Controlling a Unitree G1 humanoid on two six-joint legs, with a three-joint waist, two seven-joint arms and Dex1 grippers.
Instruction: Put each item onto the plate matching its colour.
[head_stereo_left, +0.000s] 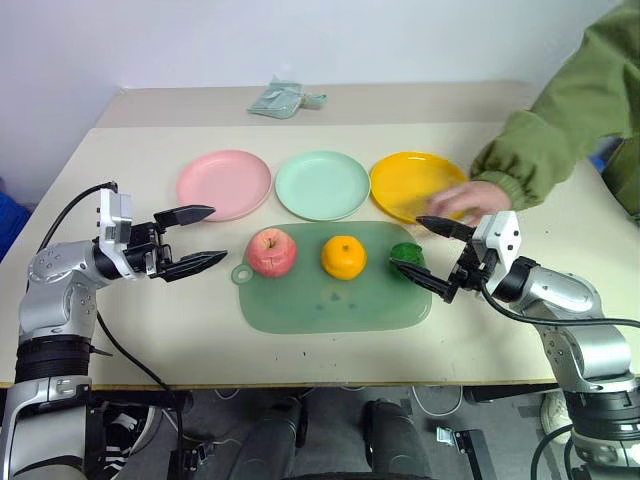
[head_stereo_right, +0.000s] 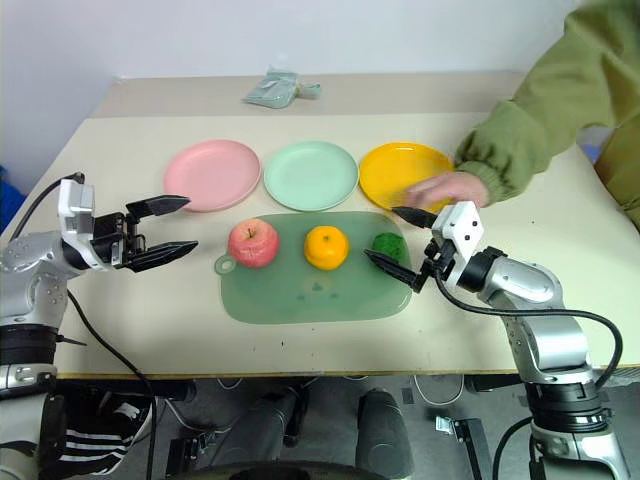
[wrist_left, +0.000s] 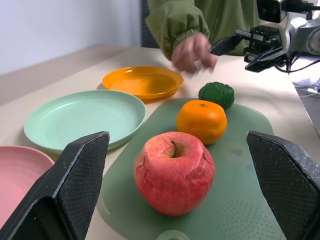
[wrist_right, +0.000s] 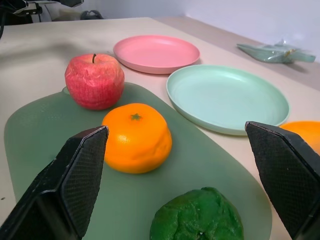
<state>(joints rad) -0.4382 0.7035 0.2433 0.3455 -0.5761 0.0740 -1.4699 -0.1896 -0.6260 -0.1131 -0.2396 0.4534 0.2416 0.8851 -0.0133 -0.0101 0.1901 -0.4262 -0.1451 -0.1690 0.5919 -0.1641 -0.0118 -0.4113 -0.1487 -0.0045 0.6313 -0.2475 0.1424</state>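
Observation:
A pinkish-red apple (head_stereo_left: 271, 251), an orange (head_stereo_left: 343, 257) and a dark green bumpy ball (head_stereo_left: 407, 253) lie in a row on a translucent green mat (head_stereo_left: 335, 300). Behind the mat stand a pink plate (head_stereo_left: 224, 183), a mint green plate (head_stereo_left: 322, 184) and a yellow-orange plate (head_stereo_left: 412, 182), all bare. My left gripper (head_stereo_left: 195, 239) hovers open to the left of the apple, pointing toward it. Just right of the green ball my right gripper (head_stereo_left: 432, 254) is open too, aimed at the ball. Nothing is held by either.
A person's hand (head_stereo_left: 475, 199) in an olive green sleeve (head_stereo_left: 560, 125) reaches in from the right, over the yellow-orange plate's edge, close above my right gripper. A small pale green packet (head_stereo_left: 284, 99) lies at the table's far side.

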